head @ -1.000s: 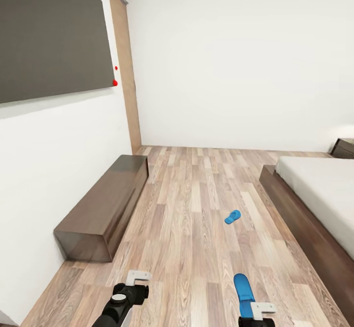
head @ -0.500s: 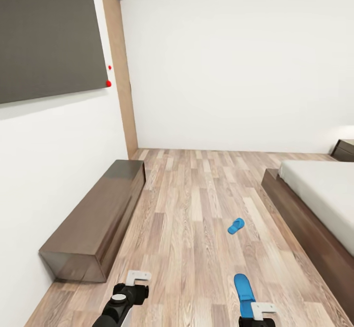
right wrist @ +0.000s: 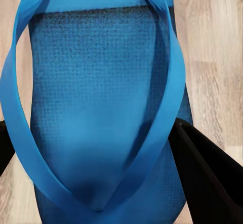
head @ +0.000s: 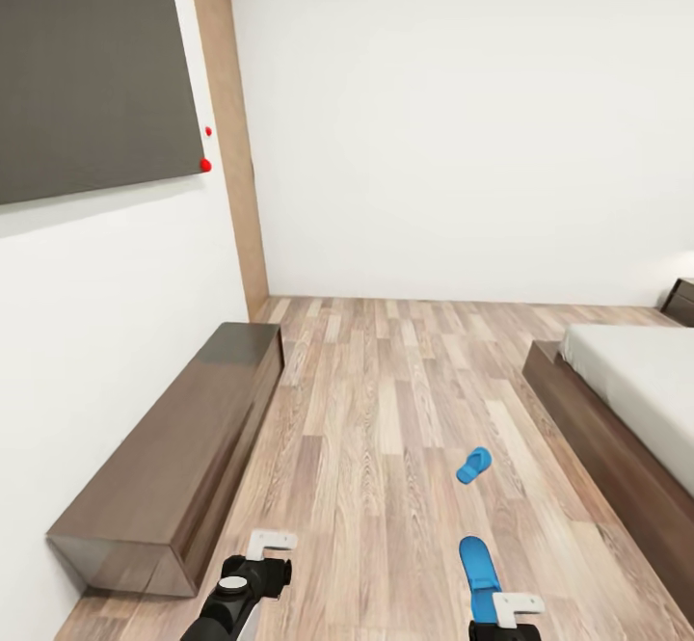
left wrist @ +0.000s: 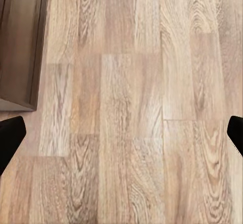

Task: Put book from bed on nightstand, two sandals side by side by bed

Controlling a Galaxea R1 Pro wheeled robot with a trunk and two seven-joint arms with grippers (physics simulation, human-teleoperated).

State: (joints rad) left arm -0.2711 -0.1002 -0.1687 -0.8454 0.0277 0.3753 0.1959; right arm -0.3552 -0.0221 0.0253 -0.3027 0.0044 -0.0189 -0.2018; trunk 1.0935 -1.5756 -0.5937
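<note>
A bright blue sandal (head: 479,567) sticks forward out of my right gripper (head: 501,614) at the bottom of the head view. In the right wrist view the sandal (right wrist: 101,107) with its straps lies between the dark fingers (right wrist: 205,176), which are shut on it. The second blue sandal (head: 473,465) lies on the wood floor ahead, a short way left of the bed (head: 636,381). My left gripper (head: 258,564) hangs over bare floor; its fingertips (left wrist: 10,138) stand wide apart, open, with nothing between them. A nightstand (head: 680,301) shows at the far right edge. The book is out of view.
A long low dark-wood bench (head: 173,458) runs along the left wall, its corner (left wrist: 20,42) near my left gripper. A dark panel (head: 96,72) hangs above it, with a wooden door (head: 231,140) beyond. Wood floor (head: 386,381) stretches between bench and bed.
The whole view has shifted as the camera moved forward: the floor sandal and bench sit nearer, the bed further right. Both arms keep their pose and the right gripper still holds the sandal.
</note>
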